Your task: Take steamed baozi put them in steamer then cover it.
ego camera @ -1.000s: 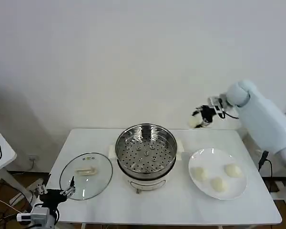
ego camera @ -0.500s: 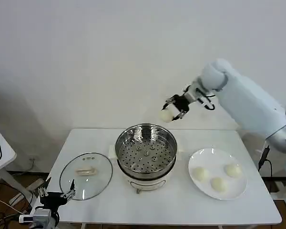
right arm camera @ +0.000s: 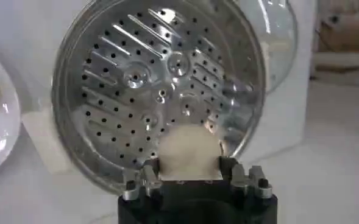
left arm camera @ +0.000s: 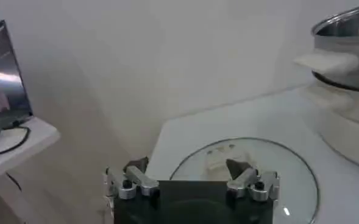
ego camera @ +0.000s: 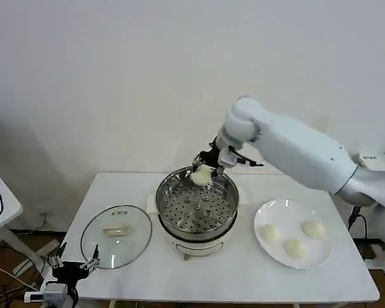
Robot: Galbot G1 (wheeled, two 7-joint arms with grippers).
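My right gripper [ego camera: 203, 173] is shut on one cream-white steamed baozi [ego camera: 201, 174], holding it over the far rim of the steamer [ego camera: 196, 206]. In the right wrist view the same baozi [right arm camera: 188, 152] sits between the fingers above the perforated tray [right arm camera: 158, 85], which holds nothing. Three more baozi [ego camera: 294, 248] lie on the white plate [ego camera: 293, 214] at the steamer's right. The clear glass lid [ego camera: 115, 236] with its pale handle rests on the table at the steamer's left. My left gripper [ego camera: 70, 264] hangs open well above the table's front left corner, near the lid [left arm camera: 246, 176].
The white table [ego camera: 231, 276] has free room along its front edge. A second small table [ego camera: 0, 205] with a cable stands at the far left. A white wall is close behind.
My right arm has swung left with the baozi, from beyond the plate's far right to just over the steamer's far rim. The left arm has stayed put.
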